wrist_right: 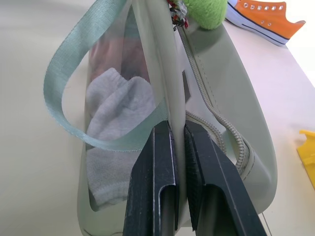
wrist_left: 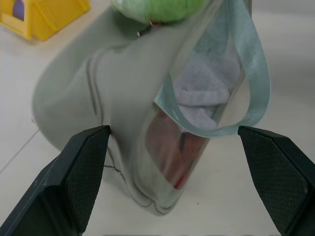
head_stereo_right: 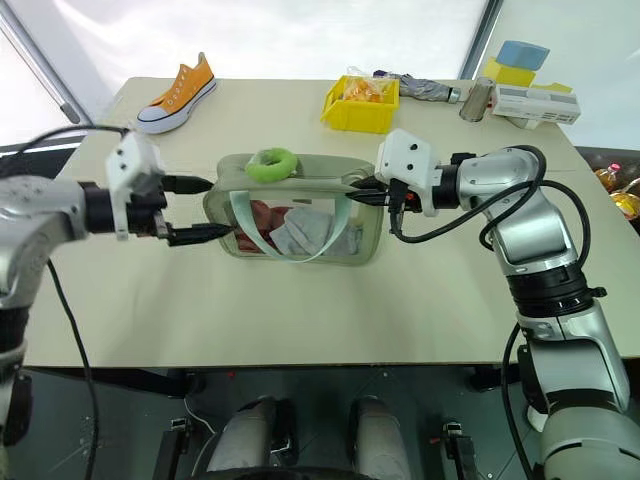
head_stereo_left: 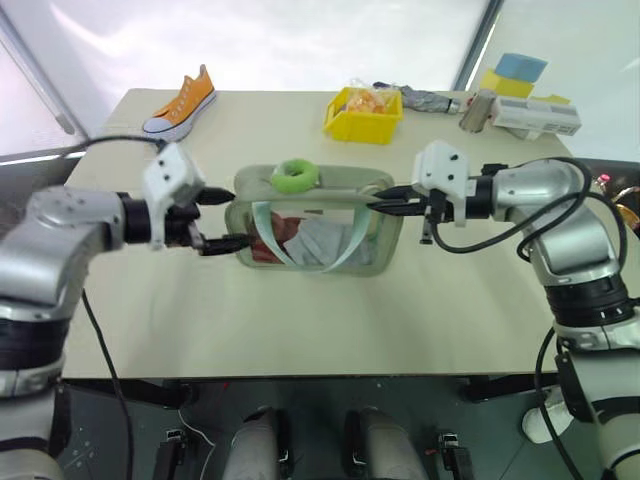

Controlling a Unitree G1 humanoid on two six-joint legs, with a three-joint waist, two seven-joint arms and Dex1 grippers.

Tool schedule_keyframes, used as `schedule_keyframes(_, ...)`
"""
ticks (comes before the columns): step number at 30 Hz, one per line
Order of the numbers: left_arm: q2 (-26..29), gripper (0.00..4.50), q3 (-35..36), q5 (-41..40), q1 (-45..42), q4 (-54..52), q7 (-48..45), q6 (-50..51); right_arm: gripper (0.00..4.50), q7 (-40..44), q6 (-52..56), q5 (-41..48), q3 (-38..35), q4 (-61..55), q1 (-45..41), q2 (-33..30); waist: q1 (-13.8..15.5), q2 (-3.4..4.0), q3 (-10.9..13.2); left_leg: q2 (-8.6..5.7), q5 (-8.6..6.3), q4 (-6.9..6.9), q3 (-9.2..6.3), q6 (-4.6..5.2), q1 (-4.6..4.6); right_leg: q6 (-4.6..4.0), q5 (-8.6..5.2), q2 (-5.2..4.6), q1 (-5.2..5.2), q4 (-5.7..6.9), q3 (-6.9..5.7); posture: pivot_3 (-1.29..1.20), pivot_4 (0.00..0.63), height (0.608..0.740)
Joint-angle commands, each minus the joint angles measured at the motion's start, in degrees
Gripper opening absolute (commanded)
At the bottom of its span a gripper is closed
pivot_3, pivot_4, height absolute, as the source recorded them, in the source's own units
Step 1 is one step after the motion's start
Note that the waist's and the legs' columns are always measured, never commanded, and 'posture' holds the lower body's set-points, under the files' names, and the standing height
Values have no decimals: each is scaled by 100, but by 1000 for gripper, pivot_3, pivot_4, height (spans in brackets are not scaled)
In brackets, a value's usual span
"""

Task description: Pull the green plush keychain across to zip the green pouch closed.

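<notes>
The green pouch (head_stereo_left: 318, 232) is stood upright on the desk (head_stereo_left: 300, 320), roughly at its middle, with the clear window turned toward the robot and the zipper edge uppermost. Its long axis is laid across the desk from the robot's left to its right, so the zipper track runs the same way, and a pull along that line is what the task is judged to need.

The right end effector (head_stereo_right: 362, 192) is pressed shut on the pouch's right upper edge, the fabric rim being pinched between the two black fingers (wrist_right: 160, 177) just beside the zipper teeth. This hold is judged to be only a temporary support, so that the pouch is kept from sliding or tipping while its left end is being gripped.

The left end effector (head_stereo_left: 228, 218) is spread wide at the pouch's left end, one finger level with the top edge and the other lower against the side; nothing is gripped by it.

The green plush keychain (head_stereo_left: 294, 176) is seated on the pouch's top edge, left of its middle and well apart from the pinched right corner. The ring is laid nearly flat, its hole facing upward. The zipper beside the right end effector is seen parted, so the closing is judged not yet finished
</notes>
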Motion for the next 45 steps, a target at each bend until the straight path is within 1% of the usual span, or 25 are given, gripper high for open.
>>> schedule_keyframes(1, -99, 3903, 81, 205, -166, 152, 340, -346, 0, 0, -1, 52, -88, -109, -203, -1, -1, 0, 0, -2, 0, 0, 0, 0, 0, 0, 0, 0, 0, 0, -1, 0, 150, 740)
schedule_keyframes(2, -141, 3642, 57, 185, -207, 212, 325, -394, 0, 3, 6, 46, -77, -105, -210, 5, -1, 0, 0, -4, 0, 0, 1, 0, 0, 0, 0, 0, 0, 0, 0, 0, 150, 740)
schedule_keyframes(3, -171, 3178, 25, 165, -244, 247, 310, -423, 0, 9, 6, 38, -67, -89, -221, 9, -2, 0, 0, -4, 0, 0, 1, 0, -1, 0, 0, 0, 0, -1, 0, 0, 150, 740)
schedule_keyframes(5, -187, 2135, -44, 144, -258, 250, 241, -473, 0, 17, 8, 29, -56, -76, -230, 13, -4, 0, 0, -4, 0, 0, 3, 0, -1, 0, 0, 0, 0, -1, -1, 0, 150, 740)
schedule_keyframes(6, -195, 1524, -66, 142, -256, 245, 229, -487, 0, 21, 5, 28, -56, -68, -234, 12, -4, 0, 0, -4, 0, 0, 3, 0, 0, 0, 0, 0, 0, -1, -1, 0, 150, 740)
schedule_keyframes(9, -225, 20, -94, 130, -262, 241, 228, -482, 0, 5, 40, 30, -59, -67, -259, 23, -6, 0, 0, -4, 0, -1, 3, 0, 0, 0, 0, 0, -1, -1, -1, 0, 150, 740)
schedule_keyframes(10, -228, 20, -110, 132, -274, 241, 237, -459, 0, 1, 54, 29, -60, -64, -269, 26, -5, 0, 0, -4, 0, -1, 3, 0, 0, 0, 0, 0, 0, -1, -1, 0, 150, 740)
schedule_keyframes(11, -226, 1, -130, 164, -293, 243, 268, -453, 379, 50, 173, 95, -83, -91, -309, 7, -5, 0, 0, -4, 0, 0, 3, 0, 0, 0, 0, 0, 0, -1, -1, 0, 150, 740)
schedule_keyframes(14, -208, 0, -154, 216, -331, 278, 313, -456, 1618, 84, 466, 222, -168, -160, -578, -19, -5, 1, 0, -3, 0, 0, 3, 0, 0, 0, 0, 0, -1, 0, 0, 0, 150, 740)
schedule_keyframes(16, -174, 0, -156, 210, -334, 288, 306, -453, 2651, 21, 720, 364, -213, -302, -824, 68, -5, 1, 0, -3, 0, 0, 3, 0, 0, 0, 0, -1, -2, 0, 0, 0, 150, 740)
schedule_keyframes(18, -161, 0, -148, 189, -330, 272, 308, -424, 2651, -56, 902, 473, -210, -432, -945, 173, -2, 1, 0, -1, 0, -1, 2, 0, 0, 0, 0, -1, -2, 0, -1, 0, 150, 740)
schedule_keyframes(21, -139, 0, -133, 149, -326, 221, 293, -372, 2651, -243, 1028, 558, -94, -648, -1064, 491, -6, 0, -2, 0, 0, -1, 2, 0, 0, 0, 0, -1, 0, 0, -1, 0, 150, 740)
schedule_keyframes(22, -138, 0, -130, 130, -333, 193, 295, -340, 2651, -330, 991, 525, 6, -666, -1106, 684, -3, 0, -2, 0, 0, -1, 2, 0, 0, 0, 0, -1, 0, 0, -1, 0, 150, 740)
schedule_keyframes(25, -154, 0, -138, 110, -371, 169, 316, -293, 2651, -532, 575, 258, 383, -425, -1239, 1251, -10, 0, -2, -1, 0, -1, 3, 0, 0, 0, 0, -1, -1, 1, -1, 0, 150, 740)
schedule_keyframes(29, -235, 0, -124, 108, -439, 170, 428, -261, 2651, -659, -83, -200, 712, 210, -1414, 1595, 8, 0, -2, -3, 0, -1, 2, 0, -2, 0, 0, -1, -1, 2, -1, 0, 150, 740)
schedule_keyframes(32, -221, 0, -107, 80, -442, 127, 446, -214, 2651, -714, -446, -412, 794, 649, -1529, 1722, 6, 0, -2, -5, 0, 0, 2, 0, -4, 0, 0, -4, 1, 0, -2, 0, 150, 740)
schedule_keyframes(35, -189, 0, -61, 53, -396, 64, 458, -151, 2651, -643, -828, -641, 876, 925, -1563, 1664, -2, 0, -2, -5, 0, 0, 2, 0, -4, 0, 0, -3, 0, 1, -2, 0, 150, 740)
schedule_keyframes(38, -168, 0, -35, 41, -349, 38, 481, -121, 1848, -592, -758, -506, 704, 928, -1607, 1679, -15, 0, -2, -4, 0, -1, 2, 0, -4, 0, 0, -3, -1, 1, -2, 0, 150, 740)
schedule_keyframes(41, -188, 0, -55, 28, -353, 41, 517, -104, 279, -526, -749, -498, 642, 897, -1629, 1612, -14, 0, -2, -3, 0, -1, 1, 0, -3, 0, 0, -2, -1, 2, -2, 0, 150, 740)
schedule_keyframes(42, -199, 0, -74, 31, -365, 65, 527, -115, 70, -517, -720, -481, 591, 889, -1644, 1583, -12, 0, -2, -3, 0, -1, 1, 0, -3, 0, 0, -3, -1, 2, -2, 0, 150, 740)
schedule_keyframes(45, -224, 0, -117, 30, -394, 93, 553, -124, 70, -466, -507, -397, 349, 798, -1753, 1327, -2, 0, -2, -3, 0, -1, 1, 0, -4, 0, 0, -3, -1, 1, -2, 0, 150, 740)
